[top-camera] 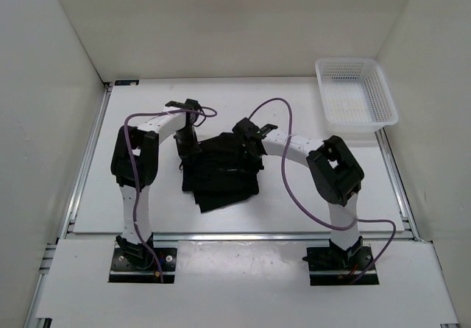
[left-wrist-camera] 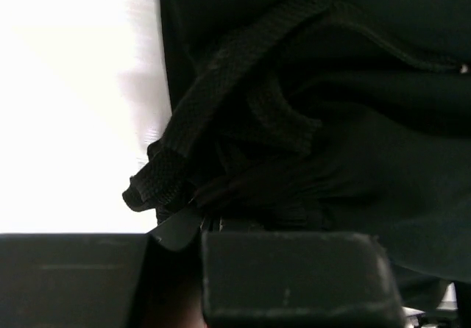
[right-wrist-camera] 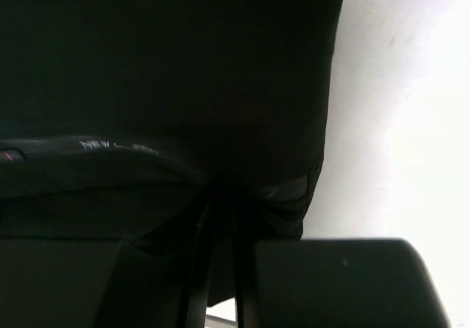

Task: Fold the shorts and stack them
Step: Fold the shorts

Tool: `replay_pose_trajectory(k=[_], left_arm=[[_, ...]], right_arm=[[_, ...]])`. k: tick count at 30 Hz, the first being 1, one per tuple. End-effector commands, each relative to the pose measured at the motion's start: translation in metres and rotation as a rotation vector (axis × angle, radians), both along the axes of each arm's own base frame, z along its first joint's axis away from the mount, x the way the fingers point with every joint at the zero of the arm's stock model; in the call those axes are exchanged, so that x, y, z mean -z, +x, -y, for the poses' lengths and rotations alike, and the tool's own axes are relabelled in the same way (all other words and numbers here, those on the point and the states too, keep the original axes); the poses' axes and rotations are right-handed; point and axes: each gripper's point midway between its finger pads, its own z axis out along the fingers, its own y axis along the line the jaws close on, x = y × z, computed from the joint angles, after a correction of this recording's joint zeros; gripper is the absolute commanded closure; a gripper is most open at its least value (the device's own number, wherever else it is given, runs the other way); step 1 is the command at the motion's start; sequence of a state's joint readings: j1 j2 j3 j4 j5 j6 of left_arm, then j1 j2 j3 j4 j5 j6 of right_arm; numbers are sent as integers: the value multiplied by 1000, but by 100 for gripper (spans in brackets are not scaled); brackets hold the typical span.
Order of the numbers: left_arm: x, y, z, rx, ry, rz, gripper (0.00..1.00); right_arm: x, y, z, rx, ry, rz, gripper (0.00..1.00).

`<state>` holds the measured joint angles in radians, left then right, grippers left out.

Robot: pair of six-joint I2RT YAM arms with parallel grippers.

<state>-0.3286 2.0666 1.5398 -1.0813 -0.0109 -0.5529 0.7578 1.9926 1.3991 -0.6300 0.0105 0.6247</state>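
The black shorts (top-camera: 221,175) lie bunched in the middle of the table in the top view. My left gripper (top-camera: 185,148) is at their far left corner and my right gripper (top-camera: 251,145) at their far right corner. In the left wrist view the left gripper (left-wrist-camera: 197,229) is shut on a gathered edge of the shorts (left-wrist-camera: 331,144), with a woven drawcord (left-wrist-camera: 184,137) hanging beside it. In the right wrist view the right gripper (right-wrist-camera: 221,218) is shut on a pinched fold of the shorts (right-wrist-camera: 169,70); pale lettering (right-wrist-camera: 118,148) shows on the waistband.
A white mesh basket (top-camera: 383,96) stands at the far right corner of the table. White walls close in the table on three sides. Purple cables loop over both arms. The arm bases (top-camera: 143,258) sit at the near edge.
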Motion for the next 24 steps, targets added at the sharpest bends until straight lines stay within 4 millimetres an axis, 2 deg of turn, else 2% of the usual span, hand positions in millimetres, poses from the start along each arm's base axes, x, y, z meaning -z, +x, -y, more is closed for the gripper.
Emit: replay_pose_trajectory(k=[1,2,3,4,5,6,7,8,10,11,12,13,14,15,16,17,18,19,20,21,22,23,24], left_arm=[[1,22,7,31,-19,54,90],[-4,37,12,40,-29,86,90],[-4,39,13,40,-25,73,90],[5,43,14,40,-18,52,90],[-5,61,18,49,-21,97,90],[-5,68,20,49,-23,104,90],[2,72,21,49,-18,89,90],[-10,88,27,49,-33,136,90],[-14,98,30,49,-35,142,90],[-22,97,30,49,-34,139,90],[-35,106,33,48,-45,175,87],[-55,108,35,55,-40,220,87],[-68,110,32,62,-33,248,87],[-80,110,32,61,-41,273,85],[-93,108,30,59,-36,294,78],[-122,108,28,55,-45,355,72],[-137,106,27,54,-55,387,65],[-148,101,25,64,-57,401,55],[-178,95,16,50,-62,459,38],[-183,86,13,50,-63,461,36],[-192,79,11,49,-68,479,26],[-217,69,3,38,-83,533,25],[-216,57,-1,38,-79,521,25]], right_arm=[[-1,20,-6,100,15,19,83],[3,25,-1,133,4,16,83],[7,31,2,181,9,8,83],[6,34,1,201,11,21,83],[6,45,8,242,1,47,83],[7,52,14,289,-6,54,83],[6,60,15,302,-6,66,82],[1,64,12,302,5,76,79],[-11,78,18,292,10,114,70],[-26,87,12,275,35,149,61],[-45,90,13,259,52,194,39],[-63,96,10,241,86,242,24],[-97,96,9,201,129,328,11],[-109,96,13,192,138,369,0],[-128,96,16,191,155,410,0],[-163,95,21,195,194,481,0],[-172,88,31,197,171,490,0],[-183,84,40,202,155,514,0],[-207,81,56,237,143,574,0],[-215,76,66,253,124,591,0],[-221,64,89,281,91,599,0],[-224,57,100,293,71,608,0],[-223,52,122,332,13,619,0]])
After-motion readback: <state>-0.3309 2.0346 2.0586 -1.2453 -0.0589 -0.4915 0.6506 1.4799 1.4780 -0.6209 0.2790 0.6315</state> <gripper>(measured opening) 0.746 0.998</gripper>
